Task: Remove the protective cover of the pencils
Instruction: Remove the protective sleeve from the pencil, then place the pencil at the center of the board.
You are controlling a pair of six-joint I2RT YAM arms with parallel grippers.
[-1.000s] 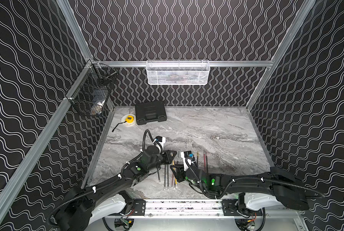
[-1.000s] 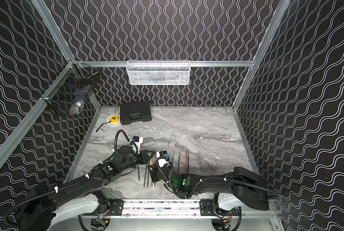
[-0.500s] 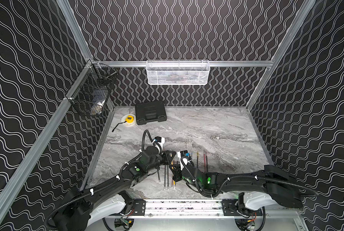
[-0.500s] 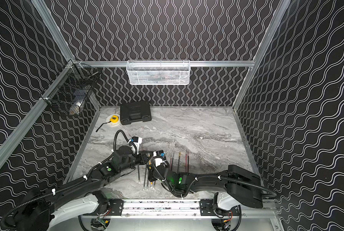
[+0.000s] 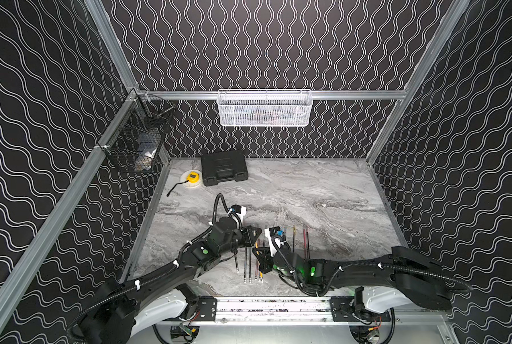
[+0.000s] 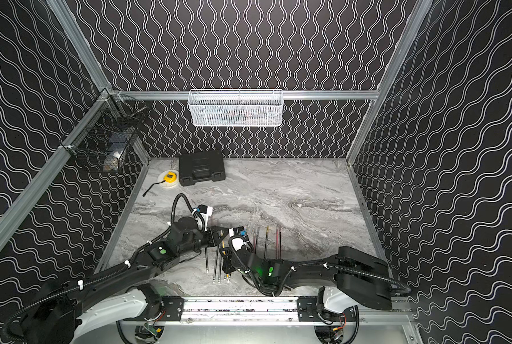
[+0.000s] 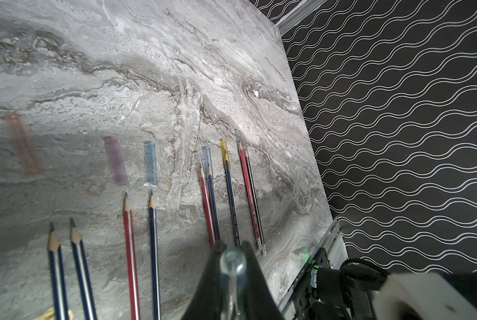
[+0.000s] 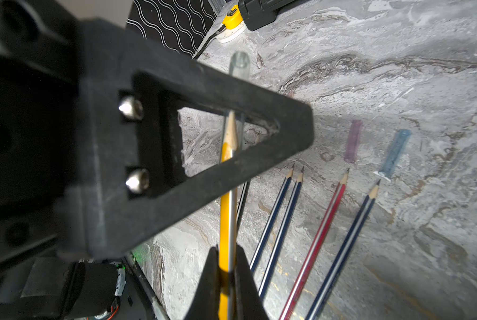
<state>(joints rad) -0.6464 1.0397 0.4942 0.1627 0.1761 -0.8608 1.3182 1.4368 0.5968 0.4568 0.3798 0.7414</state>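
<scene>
- Near the front edge, left of centre, the left gripper [image 5: 256, 233] is clamped on a clear cap [image 7: 231, 261].
- Just right of it, the right gripper [image 8: 227, 253] has just closed on the yellow pencil [image 8: 224, 216]; with both ends held, pulling apart seems next.
- Right wrist view shows the tip inside the cap; left wrist view shows capped pencils [image 7: 231, 194] waiting further right.

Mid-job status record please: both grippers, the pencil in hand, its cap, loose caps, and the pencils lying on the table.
left gripper: shut on a clear plastic cap
right gripper: shut on the yellow pencil
cap position: over that pencil's tip, not yet off
loose caps on the grey marble table: orange, purple, blue
bare-tipped pencils lying: at least four
capped pencils lying: five
</scene>
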